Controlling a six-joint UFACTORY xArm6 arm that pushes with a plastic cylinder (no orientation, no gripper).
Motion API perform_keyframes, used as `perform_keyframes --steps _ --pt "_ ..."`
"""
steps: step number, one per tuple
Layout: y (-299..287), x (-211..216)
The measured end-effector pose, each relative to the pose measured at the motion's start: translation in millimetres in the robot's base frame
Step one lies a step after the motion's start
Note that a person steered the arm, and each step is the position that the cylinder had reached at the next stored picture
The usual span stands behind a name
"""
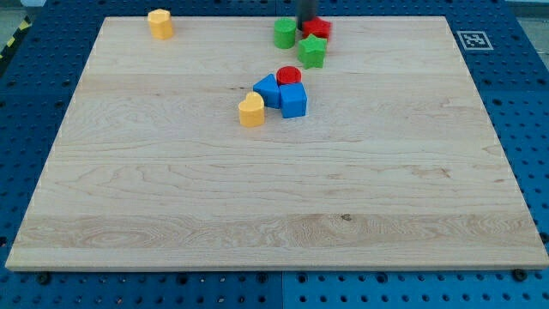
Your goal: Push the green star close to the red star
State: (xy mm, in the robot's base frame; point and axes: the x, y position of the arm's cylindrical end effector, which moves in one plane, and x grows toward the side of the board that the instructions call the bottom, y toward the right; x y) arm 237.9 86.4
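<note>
My tip (306,27) is moving bare, grasping nothing, at the far edge between the green cylinder (285,33) and the red star (318,27). The green star (312,51) is lying just near the red star, almost touching, so I am judging only a gentle nudge is needed.

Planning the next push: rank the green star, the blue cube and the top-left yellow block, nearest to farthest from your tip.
My tip is at the view's top edge, by the red star.
1. Green star, just below my tip.
2. Blue cube, lower, in the centre cluster.
3. Yellow block, far toward the view's top left.
</note>
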Motion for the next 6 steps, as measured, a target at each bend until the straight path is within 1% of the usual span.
perform_keyframes --steps 1,2,3,4,5,6 --pt "56 58" --pt "60 57" --pt "58 14" --pt "27 -14" --pt "-30 -17" --pt "-55 27"
